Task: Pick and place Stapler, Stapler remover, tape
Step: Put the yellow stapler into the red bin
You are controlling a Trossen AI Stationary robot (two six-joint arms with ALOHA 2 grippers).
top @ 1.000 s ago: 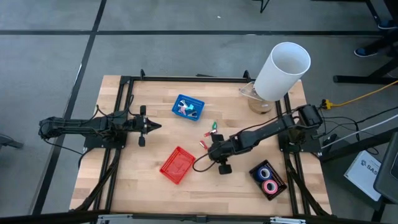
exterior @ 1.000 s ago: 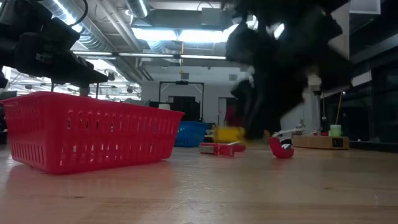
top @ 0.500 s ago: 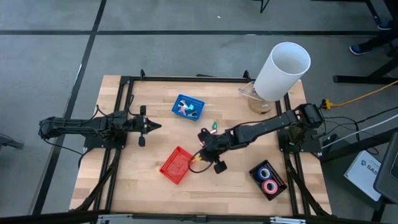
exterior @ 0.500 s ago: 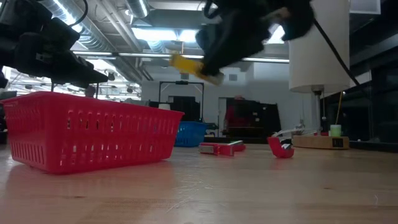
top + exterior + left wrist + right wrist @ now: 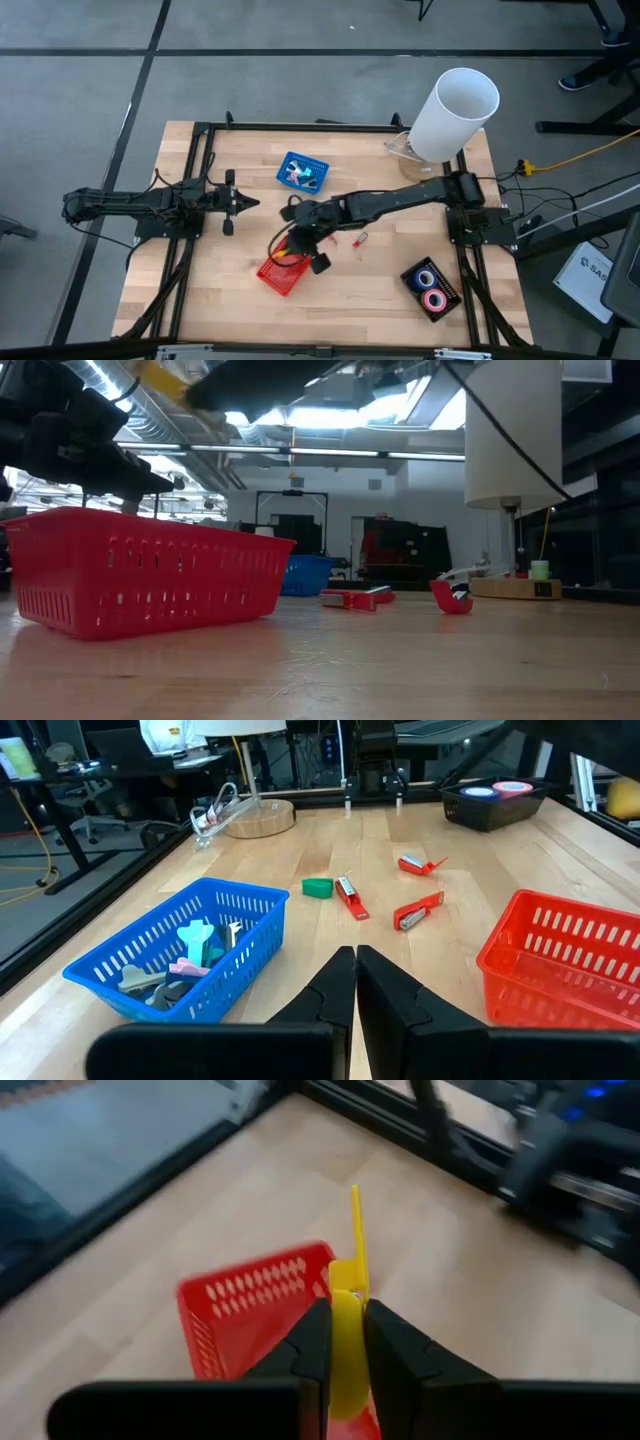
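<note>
Nearest the front edge of the tabletop (image 5: 400, 300), toward its right corner, a black tray (image 5: 431, 289) holds two tape rolls (image 5: 430, 287), one blue and one pink. Left of it, near the middle of the front half, sits the red basket (image 5: 280, 268). The right end effector (image 5: 298, 246) hangs above the basket's far right side, pinching a yellow stapler (image 5: 347, 1315) between its fingers; from above the stapler is only a small yellow spot, and in the low view it is a blur at the top edge. A small red stapler (image 5: 359, 239) lies just right of that arm; the left wrist view shows two more red ones and a green piece near it (image 5: 417, 911), partly covered by the arm from above. Farther back, the blue basket (image 5: 303, 172) holds pale mixed pieces too small to identify. The left end effector (image 5: 247, 203) waits above the left side, fingers pressed together. At the far right corner a white cylinder (image 5: 452, 113) hides most of a round wooden base
</note>
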